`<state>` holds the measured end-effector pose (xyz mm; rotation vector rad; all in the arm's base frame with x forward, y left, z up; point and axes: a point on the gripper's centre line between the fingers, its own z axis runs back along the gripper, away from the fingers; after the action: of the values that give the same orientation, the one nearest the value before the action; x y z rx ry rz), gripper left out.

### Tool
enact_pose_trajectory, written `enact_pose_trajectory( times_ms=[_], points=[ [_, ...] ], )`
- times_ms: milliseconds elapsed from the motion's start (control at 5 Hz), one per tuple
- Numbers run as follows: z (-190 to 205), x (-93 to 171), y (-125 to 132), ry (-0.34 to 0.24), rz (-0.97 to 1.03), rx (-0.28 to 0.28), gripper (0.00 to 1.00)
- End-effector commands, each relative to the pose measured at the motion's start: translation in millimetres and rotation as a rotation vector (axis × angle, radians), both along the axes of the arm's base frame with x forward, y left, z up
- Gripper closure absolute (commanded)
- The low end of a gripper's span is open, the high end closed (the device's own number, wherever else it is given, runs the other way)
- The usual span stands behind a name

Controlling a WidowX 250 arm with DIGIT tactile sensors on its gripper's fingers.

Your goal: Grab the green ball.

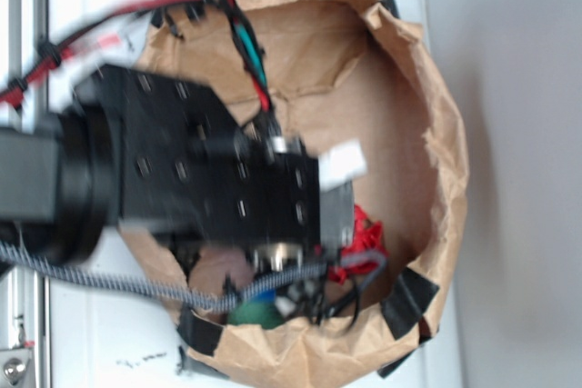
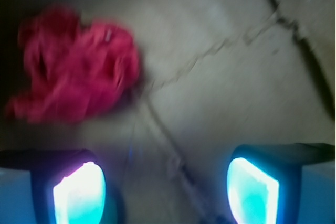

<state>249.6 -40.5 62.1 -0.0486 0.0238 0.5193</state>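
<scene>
The green ball [image 1: 255, 315] lies at the near rim of the brown paper basin [image 1: 436, 134], half hidden under cables and the arm. It does not show in the wrist view. A crumpled red wad [image 1: 366, 235] sits to its right on the basin floor; in the wrist view this red wad [image 2: 73, 72] is at the upper left, blurred. My gripper [image 1: 344, 195] hangs over the basin's middle, above and to the right of the ball. In the wrist view the gripper [image 2: 165, 192] is open, its glowing fingertips [image 2: 79, 195] wide apart with only bare paper between them.
The basin's crumpled paper walls rise all round, with black tape patches [image 1: 407, 302] on the near rim. A braided cable [image 1: 109, 281] and red and black wires [image 1: 136, 11] trail across the left side. Creases [image 2: 210, 56] cross the paper floor.
</scene>
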Motion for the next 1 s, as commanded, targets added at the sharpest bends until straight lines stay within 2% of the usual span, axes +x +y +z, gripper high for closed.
enact_pose_trajectory(
  times_ms=[0,200,400,600,800],
  points=[
    [19.9,11.7,-6.0,0.059,0.124,-0.215,0.0],
    [17.8,14.1,-9.2,0.017,0.119,-0.288,0.0],
    [3.1,13.8,-19.1,0.054,0.078,-0.325,0.0],
    [-5.4,11.8,-30.8,0.086,0.058,-0.333,0.0],
    [-13.6,-1.6,-48.4,0.163,-0.011,-0.352,0.0]
  ],
)
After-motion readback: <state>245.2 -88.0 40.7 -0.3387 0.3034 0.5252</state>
